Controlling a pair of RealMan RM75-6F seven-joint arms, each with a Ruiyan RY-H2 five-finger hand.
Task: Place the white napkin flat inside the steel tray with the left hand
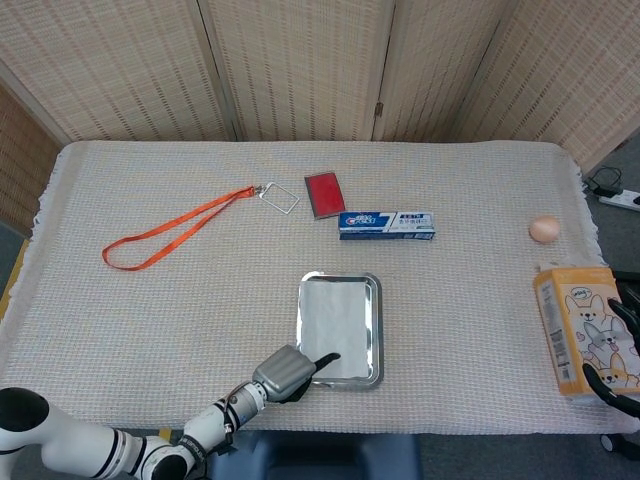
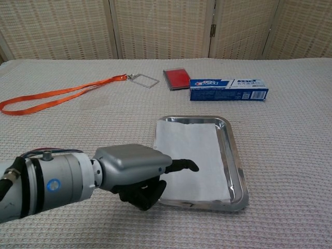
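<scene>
Looks basically done to me: the white napkin (image 2: 190, 155) is lying flat in the steel tray (image 2: 234, 155), and the left hand (image 2: 137, 174) just has one dark fingertip (image 2: 190, 166) poked out over it, the rest curled under, pinching nothing.

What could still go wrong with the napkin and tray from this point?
The left hand has a finger stretched over the napkin; if the finger catches on it, pulling back could drag or crumple the sheet.

The napkin's left edge seems to ride up over the tray rim rather than lying fully inside, so it may not count as flat.

The hand sits close to the tray's near left corner, so a careless retreat might nudge the tray.
</scene>
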